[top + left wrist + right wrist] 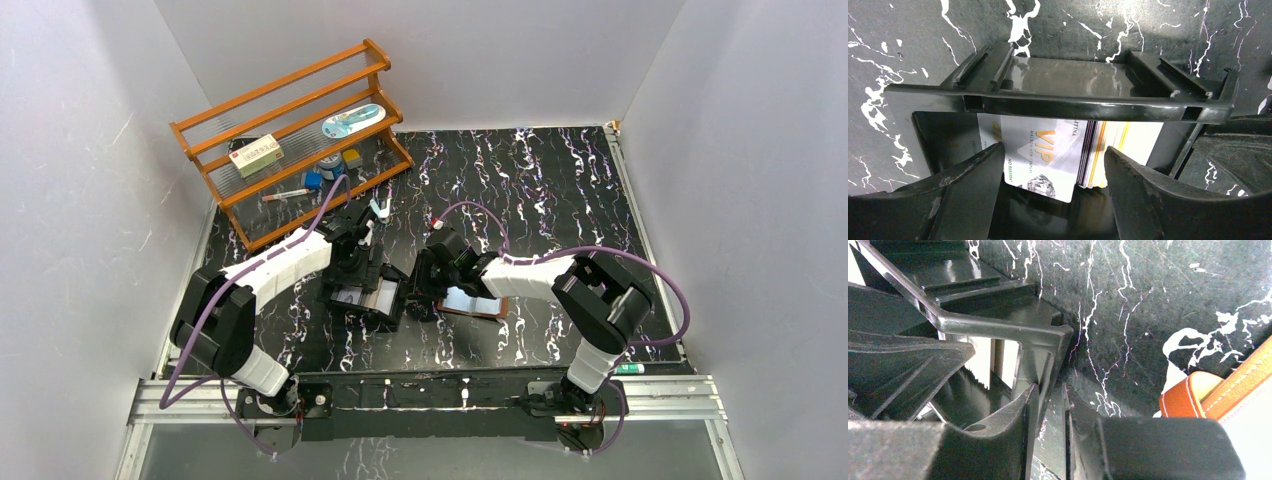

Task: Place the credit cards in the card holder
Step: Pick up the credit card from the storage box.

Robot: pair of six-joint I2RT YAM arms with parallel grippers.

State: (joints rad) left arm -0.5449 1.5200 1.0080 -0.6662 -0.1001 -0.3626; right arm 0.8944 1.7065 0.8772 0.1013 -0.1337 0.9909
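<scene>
Several credit cards (1033, 145) are contained in the black tray (1058, 105) at centre frame, flanked by the wide-spread left end effector (1053, 152). The tray's wall has the right end effector (1049, 405) beside it, part open. The card holder (478, 303) is laid open just right.

In the left wrist view, the letters "VIP" are printed in gold on the front card (1043, 155) of the credit cards (1098, 150). A number beginning "NO 888" is printed along its edge; the remaining digits cannot be resolved. The fragment "ITINA" is shown on the same card. The red print on the pale box (256, 155) cannot be read.
</scene>
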